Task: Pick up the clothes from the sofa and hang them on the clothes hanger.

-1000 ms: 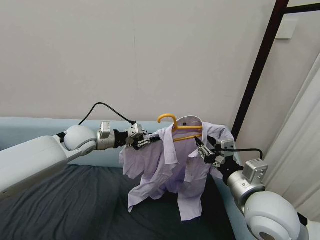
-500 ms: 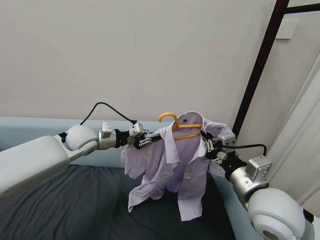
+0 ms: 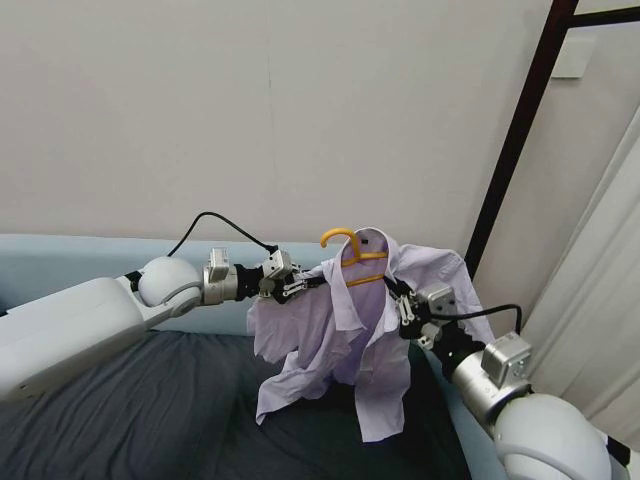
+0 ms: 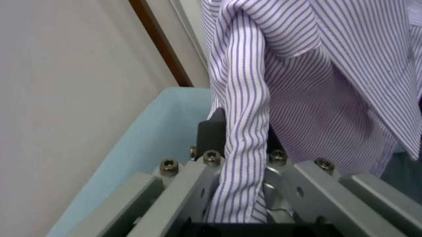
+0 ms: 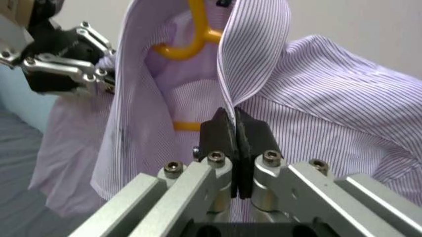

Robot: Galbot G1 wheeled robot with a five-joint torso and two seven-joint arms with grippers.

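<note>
No writing, brand, number or sign can be read in any view. The only thing that might carry text is a small dark tag (image 3: 368, 241) inside the collar of the striped shirt (image 3: 345, 335). In the head view it is just a dark patch, too small to make out letters, and in the right wrist view the frame edge cuts it off.

Open air lies above the hook of the yellow hanger (image 3: 347, 243), before the bare wall (image 3: 250, 110). The hanging shirt (image 3: 335, 345) fills the space over the right end of the sofa (image 3: 100, 400), flanked by the left gripper (image 3: 292, 285) and right gripper (image 3: 404, 302), both clamped on it. A dark pole (image 3: 512, 155) stands past the sofa's right edge.
</note>
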